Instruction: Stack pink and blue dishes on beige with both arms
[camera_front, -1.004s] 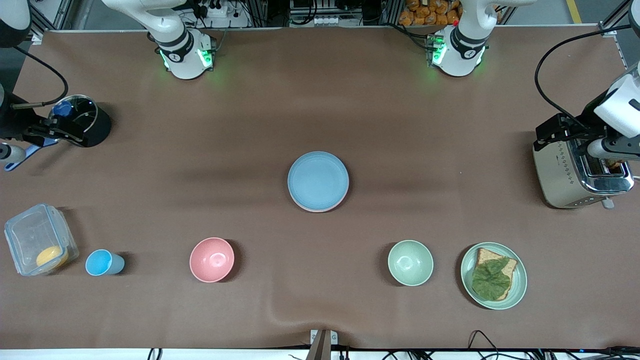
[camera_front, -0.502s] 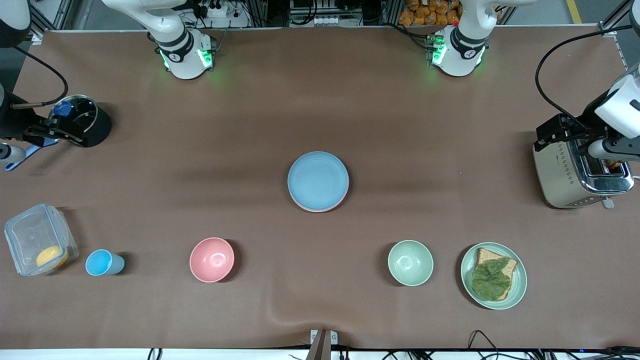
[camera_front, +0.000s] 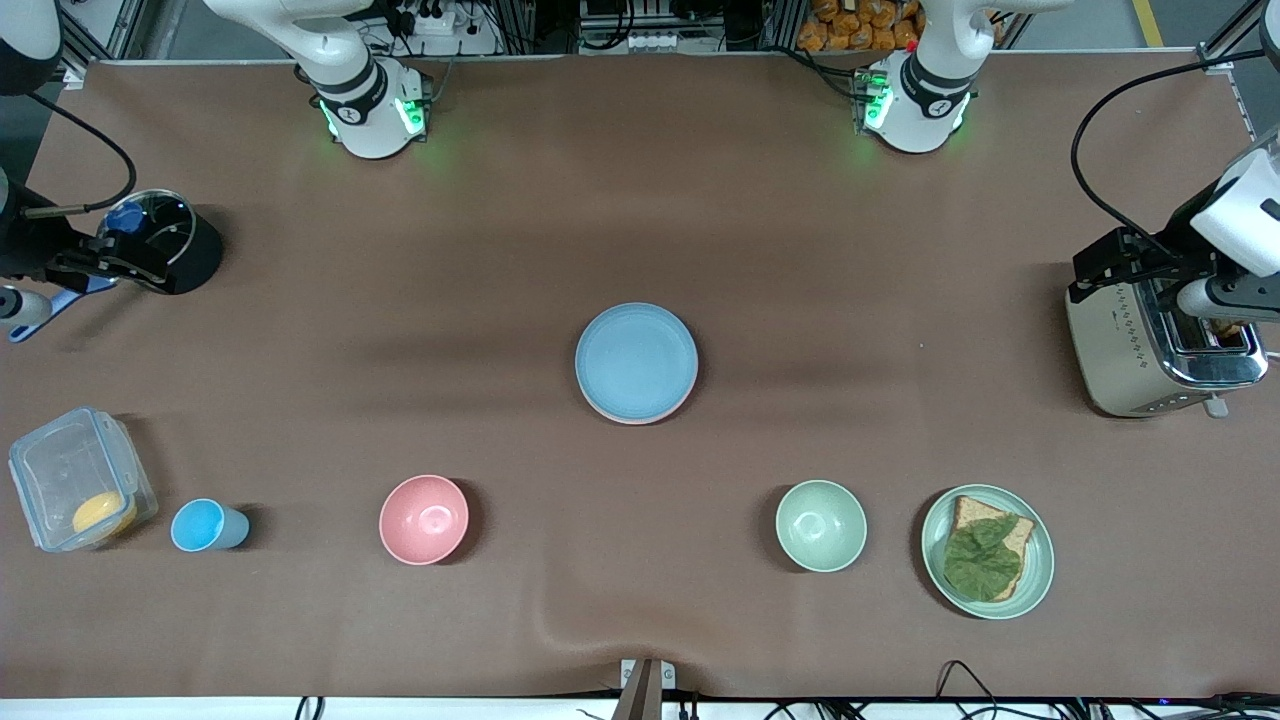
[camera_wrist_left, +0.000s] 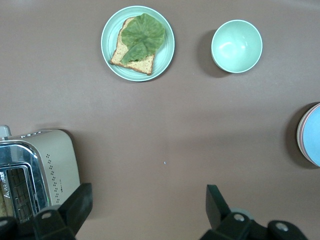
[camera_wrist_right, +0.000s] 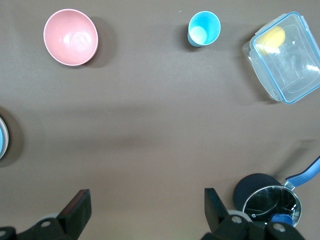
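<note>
Blue plate (camera_front: 636, 358) sat on the pink plate (camera_front: 640, 415) mid-table, I saw my left gripper (camera_wrist_left: 145, 210) wide open over the toaster (camera_front: 1150, 345), my right gripper (camera_wrist_right: 145, 212) open, empty, near the pot (camera_front: 170, 240), both well away.

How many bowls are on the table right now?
2. The pink bowl sits toward the right arm's end, nearer the front camera than the stacked plates. The green bowl sits toward the left arm's end, beside the green plate with bread. None look hidden.
</note>
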